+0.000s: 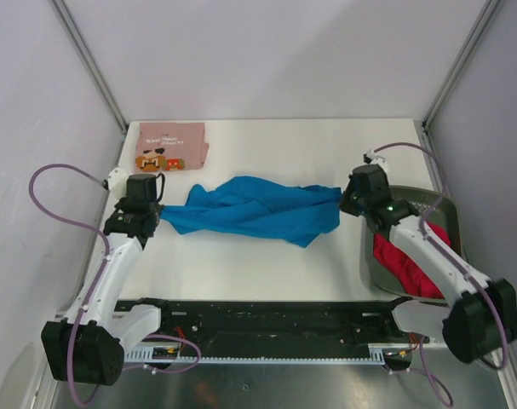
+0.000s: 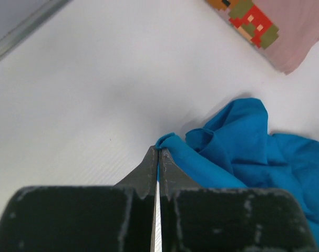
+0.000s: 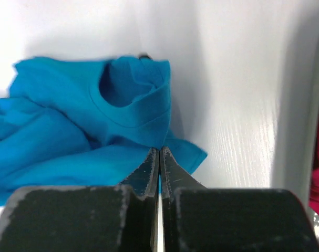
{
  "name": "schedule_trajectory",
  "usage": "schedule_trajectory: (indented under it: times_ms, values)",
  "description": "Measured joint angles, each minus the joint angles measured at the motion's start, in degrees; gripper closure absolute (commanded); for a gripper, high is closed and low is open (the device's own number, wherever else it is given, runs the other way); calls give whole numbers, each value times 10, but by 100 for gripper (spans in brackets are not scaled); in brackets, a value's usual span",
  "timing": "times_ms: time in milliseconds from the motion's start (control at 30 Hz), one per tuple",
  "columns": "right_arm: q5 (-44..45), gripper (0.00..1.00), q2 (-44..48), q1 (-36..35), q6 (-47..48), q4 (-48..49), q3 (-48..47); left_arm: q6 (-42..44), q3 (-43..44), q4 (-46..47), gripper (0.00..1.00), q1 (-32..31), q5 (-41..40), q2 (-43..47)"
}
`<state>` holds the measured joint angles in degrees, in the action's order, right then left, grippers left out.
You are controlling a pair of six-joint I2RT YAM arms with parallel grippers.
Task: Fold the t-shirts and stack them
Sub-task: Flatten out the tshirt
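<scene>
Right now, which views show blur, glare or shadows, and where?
Top external view: even light, sharp, only a faint shadow under the blue t-shirt. Left wrist view: the near body of the left gripper is dark and soft-edged. Right wrist view: the white table glares to the right of the right gripper.

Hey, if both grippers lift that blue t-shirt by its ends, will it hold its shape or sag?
Probably floppy: the blue t-shirt lies twisted and rumpled between the left gripper and right gripper, so its middle would likely sag. It looks thin and light; each gripper pinches just a small fold.
</scene>
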<state>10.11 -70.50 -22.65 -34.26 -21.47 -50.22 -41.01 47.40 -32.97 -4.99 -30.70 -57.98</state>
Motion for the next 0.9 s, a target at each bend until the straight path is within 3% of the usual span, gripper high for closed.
schedule_trajectory:
  times_ms: [133,300,500,667,800,900]
  values:
    - [6,97,70,1,18,-54,-35,19,12,-3,100,10,-5,18]
    - [-2,76,47,1,35,-97,-38,27,23,-4,100,17,-7,26]
    - [-10,78,-84,4,53,-61,-38,30,32,-7,100,32,-6,-32]
    - [-17,68,-166,24,58,-33,-66,30,47,-7,100,35,5,-90]
    - [-20,65,-147,23,56,-32,-65,30,50,-7,100,35,12,-98]
    - [-35,64,-84,20,46,-25,-22,30,52,-6,100,35,17,-98]
